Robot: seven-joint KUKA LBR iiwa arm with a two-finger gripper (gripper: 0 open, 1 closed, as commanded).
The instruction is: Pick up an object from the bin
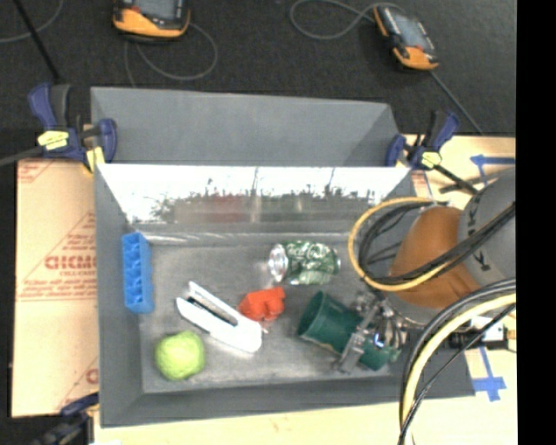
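We judge the approach step in hand: near the grey metal bin's [115, 348] front right corner, the gripper [369, 341] sits just beside a tipped dark green plastic cup [323, 318], released or clenched we cannot tell, so lifting calls for a sure grasp first.

The floor [261, 52] is dark, almost black. An orange and black device [150, 17] lies on it top left, a second device [404, 35] top right.

The block [137, 272] lies far left, the can [304, 262] behind the cup [323, 320] at right.
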